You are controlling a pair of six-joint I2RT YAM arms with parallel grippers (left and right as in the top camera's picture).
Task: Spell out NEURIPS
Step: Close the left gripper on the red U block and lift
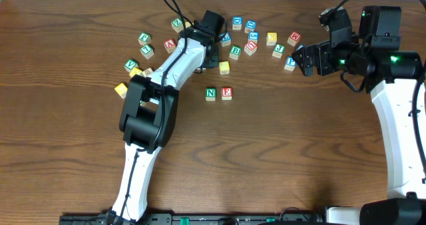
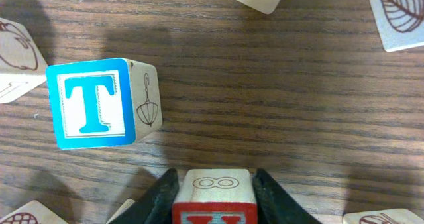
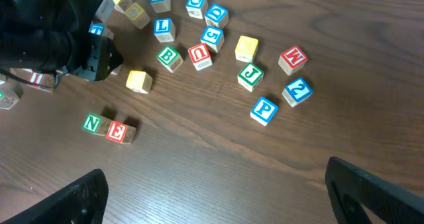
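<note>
In the upper middle of the overhead view, the left hand (image 2: 215, 177) is down among the scattered cubes. Its dark fingers (image 2: 156, 201) press against both sides of a red-framed cube (image 2: 214, 192). That cube's letter is cut off by the bottom edge of the wrist view, so I cannot read it. A blue T cube (image 2: 93, 105) sits at the left of that same view, apart from the fingers.

Near the centre of the worktop (image 1: 299, 152) the green N cube (image 1: 211, 93) and the red E cube (image 1: 227, 92) stand side by side, slightly apart, N on the left. Above and to the right of the pair, in the loose cluster, lie the red U cube (image 1: 251, 47) and the blue S cube (image 1: 253, 36). The blue P cube (image 1: 290, 62) is further right, at the cluster's edge. A yellow cube (image 1: 224, 68) sits between the cluster and the N–E pair.

At the right of the frame the right hand (image 3: 215, 168) hangs over bare wood near the P cube, jaws spread wide and holding nothing.
</note>
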